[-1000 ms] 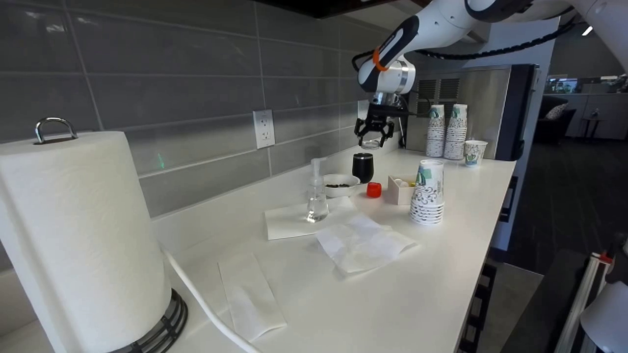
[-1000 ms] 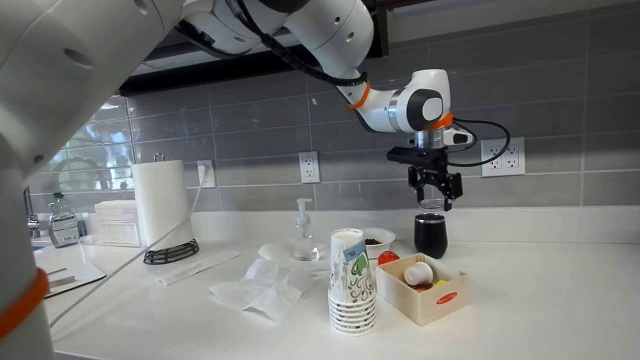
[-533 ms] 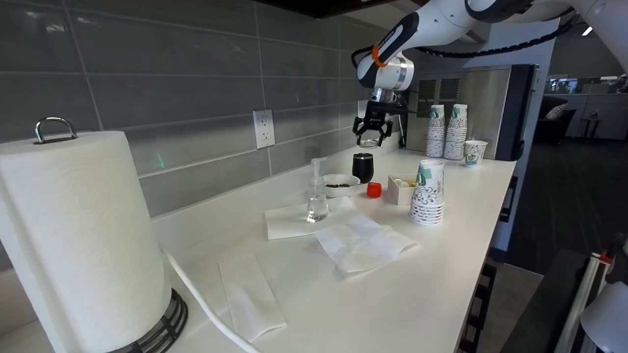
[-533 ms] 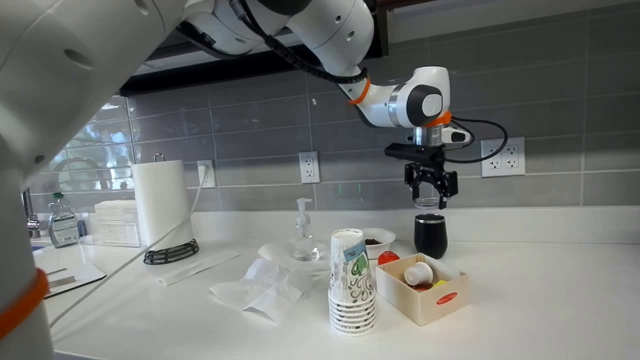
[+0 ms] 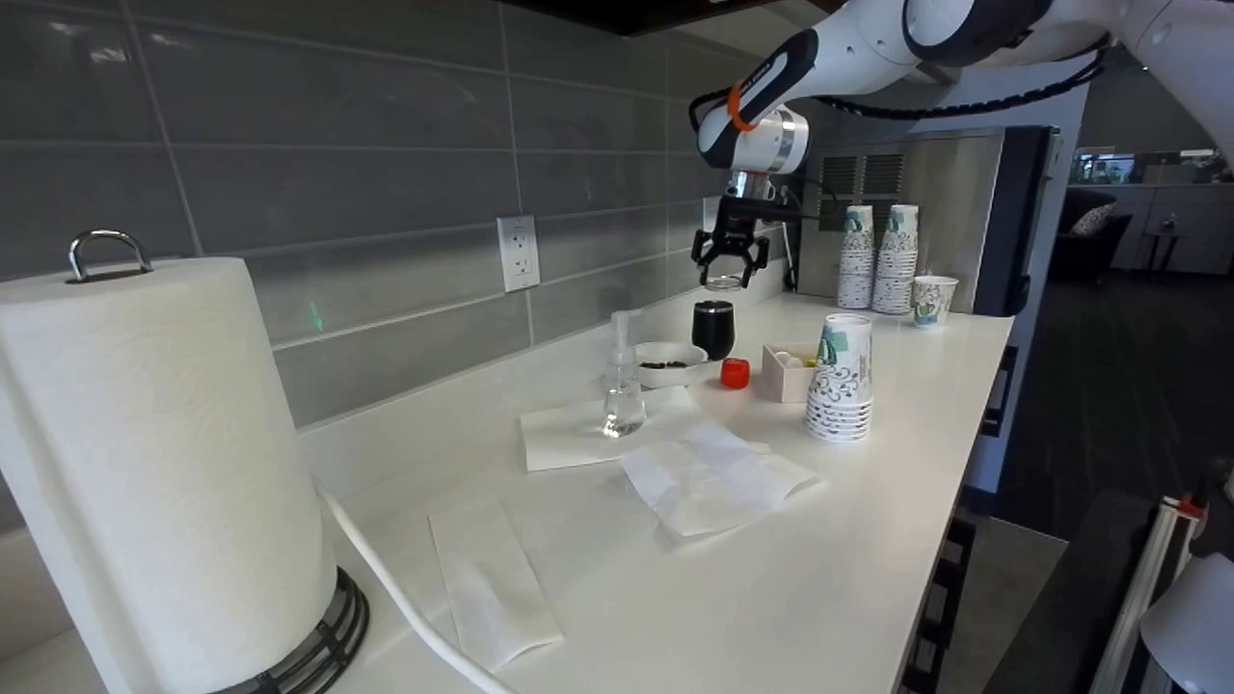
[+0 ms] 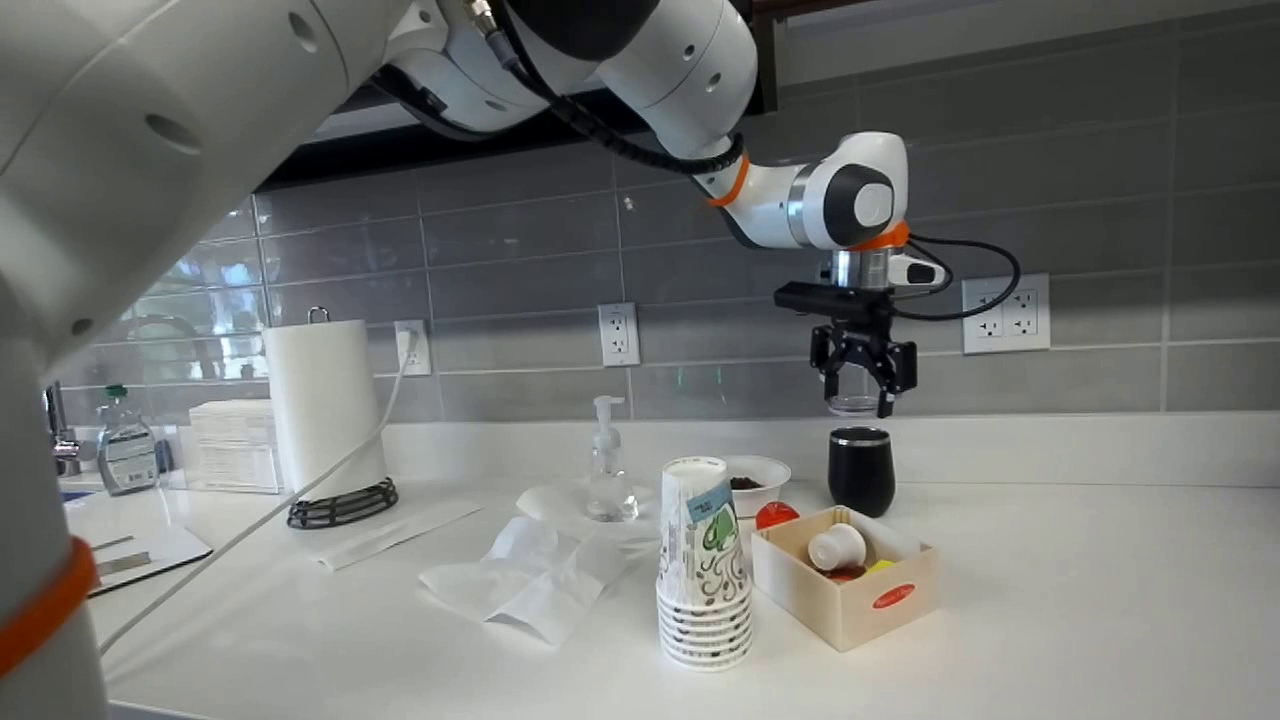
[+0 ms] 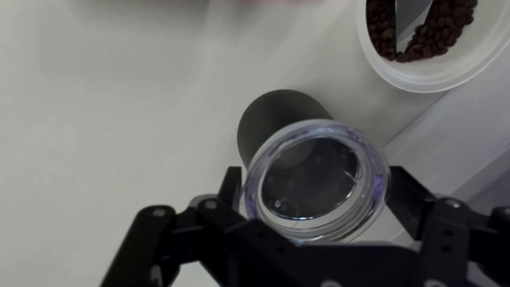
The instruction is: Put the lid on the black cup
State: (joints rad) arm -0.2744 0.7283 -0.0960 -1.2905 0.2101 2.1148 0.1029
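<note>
Just above the black cup [image 6: 862, 472], clear lid [image 7: 312, 181] in the jaws.

upright blk cup [image 6: 861, 475], clr lid [image 7: 314, 180] above, apart

- Soft, even light keeps the white surface [image 6: 1080, 600] bright in both exterior views, with faint shadows beneath things.
- In an exterior view, pale bluish glare covers the far left of the glossy wall tiles [image 6: 530, 290].
- In an exterior view, the room beyond [image 5: 1138, 366] falls dark, and the paper towel roll [image 5: 154, 463] looks stretched and leaning near the left edge.
- The wrist view is dimmer and grayer; the black cup [image 7: 271, 123] washes out to charcoal.
- Blue-violet highlights catch the rim of the clear lid [image 7: 314, 181].
- The fingers [image 7: 410, 203] go near-black; a reddish smear blurs the top edge.
</note>
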